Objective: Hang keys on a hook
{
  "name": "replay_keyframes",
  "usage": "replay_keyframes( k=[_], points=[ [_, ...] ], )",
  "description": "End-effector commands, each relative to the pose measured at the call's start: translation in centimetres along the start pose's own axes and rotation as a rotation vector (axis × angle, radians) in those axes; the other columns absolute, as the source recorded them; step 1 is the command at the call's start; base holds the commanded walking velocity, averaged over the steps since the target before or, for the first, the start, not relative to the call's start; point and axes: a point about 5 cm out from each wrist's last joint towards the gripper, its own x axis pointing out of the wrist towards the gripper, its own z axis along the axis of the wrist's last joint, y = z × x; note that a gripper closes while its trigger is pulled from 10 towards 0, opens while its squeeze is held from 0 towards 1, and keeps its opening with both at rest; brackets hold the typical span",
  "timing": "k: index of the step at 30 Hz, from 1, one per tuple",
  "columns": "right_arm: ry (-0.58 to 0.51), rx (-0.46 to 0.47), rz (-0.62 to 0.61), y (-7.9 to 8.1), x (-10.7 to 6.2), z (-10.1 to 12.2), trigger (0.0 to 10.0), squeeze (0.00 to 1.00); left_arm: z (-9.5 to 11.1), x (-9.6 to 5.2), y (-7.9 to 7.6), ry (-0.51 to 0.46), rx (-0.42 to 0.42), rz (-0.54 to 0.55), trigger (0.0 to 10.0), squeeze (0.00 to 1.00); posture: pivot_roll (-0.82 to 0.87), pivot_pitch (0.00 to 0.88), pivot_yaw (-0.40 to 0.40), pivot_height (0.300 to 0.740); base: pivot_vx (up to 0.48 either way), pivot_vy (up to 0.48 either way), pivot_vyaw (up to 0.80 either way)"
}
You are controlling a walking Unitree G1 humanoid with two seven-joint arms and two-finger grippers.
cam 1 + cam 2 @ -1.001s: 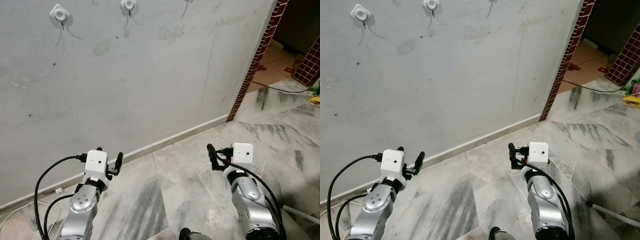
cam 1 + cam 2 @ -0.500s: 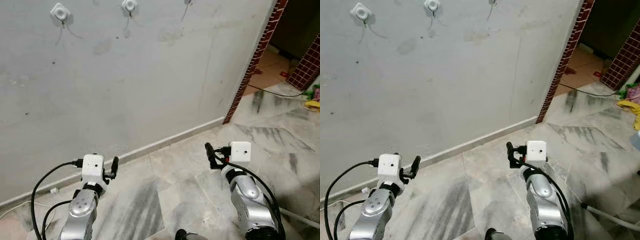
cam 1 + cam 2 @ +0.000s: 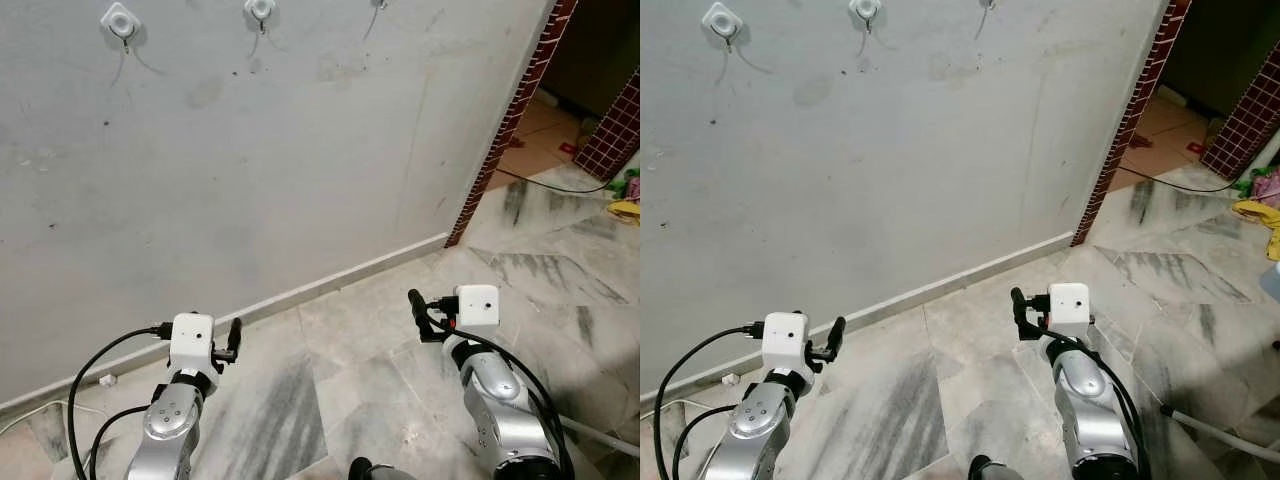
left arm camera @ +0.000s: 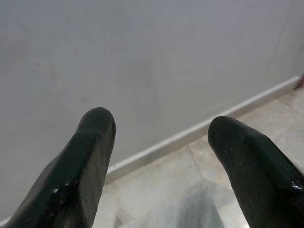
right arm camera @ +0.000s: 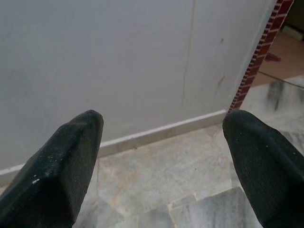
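Both hands, left hand [image 4: 159,156] and right hand [image 5: 164,164], are wide open and empty, low below the wall hooks [image 3: 260,10]. No keys visible; judging by this, fetching keys comes next.

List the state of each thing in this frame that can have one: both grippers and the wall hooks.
Left gripper: open, nothing between its black fingers, held low facing the wall.
Right gripper: open, nothing held, held low facing the wall.
White square wall hook on the left: bare, no keys on it.
White round wall hook in the middle: bare, no keys on it.
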Motion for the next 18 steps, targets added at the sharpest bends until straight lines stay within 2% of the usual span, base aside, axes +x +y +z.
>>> replay_keyframes(
  k=[1, 4, 16, 18],
  points=[
    [0.001, -0.004, 0.005, -0.04, -0.23, 0.07, 10.0, 0.0, 0.46, -0.08, 0.61, -0.016, 0.015, 0.032, 10.0, 0.0, -0.02, 0.127, 0.003, 0.74, 0.0, 0.0, 0.0],
    [-0.002, -0.003, 0.004, -0.14, -0.38, 0.13, 10.0, 0.0, 0.77, 0.08, 0.74, -0.018, -0.006, 0.032, 10.0, 0.0, -0.02, 0.128, 0.003, 0.74, 0.0, 0.0, 0.0],
    [0.01, 0.004, 0.005, -0.02, -0.48, -0.04, 10.0, 0.0, 0.49, 0.2, 0.52, 0.007, -0.002, 0.034, 10.0, 0.0, -0.01, 0.131, 0.001, 0.74, 0.0, 0.0, 0.0],
    [0.011, 0.004, 0.006, 0.03, -0.49, -0.07, 10.0, 0.0, 0.48, 0.2, 0.52, 0.009, -0.004, 0.034, 10.0, 0.0, -0.01, 0.131, 0.0, 0.74, -0.244, 0.0, 0.0]
  ],
)
